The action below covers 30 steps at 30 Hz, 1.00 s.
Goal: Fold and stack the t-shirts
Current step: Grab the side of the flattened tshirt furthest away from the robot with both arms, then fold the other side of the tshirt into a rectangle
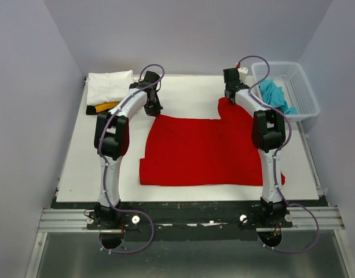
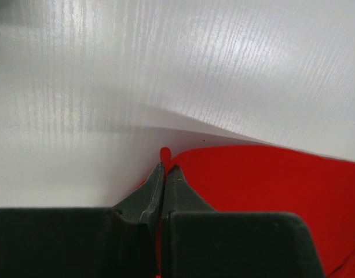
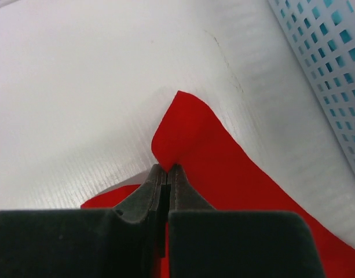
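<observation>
Red t-shirt (image 1: 206,150) spread flat centrally; folded white tee (image 1: 109,86), yellow tee (image 1: 108,106) far-left.

The spread t-shirt (image 1: 200,150) lies on the middle of the table (image 1: 79,174), between the 2 arms, its near hem close to the near edge. The left gripper (image 1: 153,109) sits at its far-left corner and the right gripper (image 1: 228,95) at its far-right corner. The pile of folded t-shirts (image 1: 109,87) lies in the table's far-left corner. The basket (image 1: 302,87) stands at the far-right corner, with 1 loose t-shirt (image 1: 273,94) in it
</observation>
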Tool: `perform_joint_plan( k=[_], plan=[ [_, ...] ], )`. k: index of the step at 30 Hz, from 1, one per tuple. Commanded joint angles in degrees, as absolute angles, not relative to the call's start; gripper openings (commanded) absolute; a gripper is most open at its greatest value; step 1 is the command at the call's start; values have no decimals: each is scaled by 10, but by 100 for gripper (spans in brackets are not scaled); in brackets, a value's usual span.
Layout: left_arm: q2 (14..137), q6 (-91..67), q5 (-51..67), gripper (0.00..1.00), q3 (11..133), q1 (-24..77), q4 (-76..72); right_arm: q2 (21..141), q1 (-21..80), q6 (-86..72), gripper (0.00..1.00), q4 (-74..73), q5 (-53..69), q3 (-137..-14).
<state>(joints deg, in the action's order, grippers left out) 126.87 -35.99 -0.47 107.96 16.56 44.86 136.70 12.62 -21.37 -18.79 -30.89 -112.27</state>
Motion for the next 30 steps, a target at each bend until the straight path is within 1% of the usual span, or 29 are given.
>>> perform_joint_plan(
  k=[1, 5, 8, 12, 15, 23, 27, 30],
  plan=[
    [1277, -339, -16, 0, 1096, 160, 468, 1333, 121, -208, 1, -180, -294, -1092],
    [1251, -320, 0, 0, 1063, 165, 433, 1260, 122, -230, 1, -175, -264, -1003],
    [1216, -301, 18, 0, 1017, 171, 394, 1202, 124, -244, 1, -175, -242, -936],
    [1168, -293, 15, 0, 941, 183, 343, 1124, 136, -263, 1, -177, -242, -851],
    [1148, -305, 24, 0, 911, 188, 323, 1065, 147, -273, 1, -177, -231, -790],
    [1060, -321, 4, 0, 783, 201, 259, 943, 183, -297, 1, -214, -268, -681],
    [1008, -315, -36, 0, 719, 216, 226, 889, 206, -314, 1, -254, -294, -642],
    [977, -310, -40, 0, 677, 232, 197, 843, 215, -324, 1, -277, -302, -609]
  ],
)
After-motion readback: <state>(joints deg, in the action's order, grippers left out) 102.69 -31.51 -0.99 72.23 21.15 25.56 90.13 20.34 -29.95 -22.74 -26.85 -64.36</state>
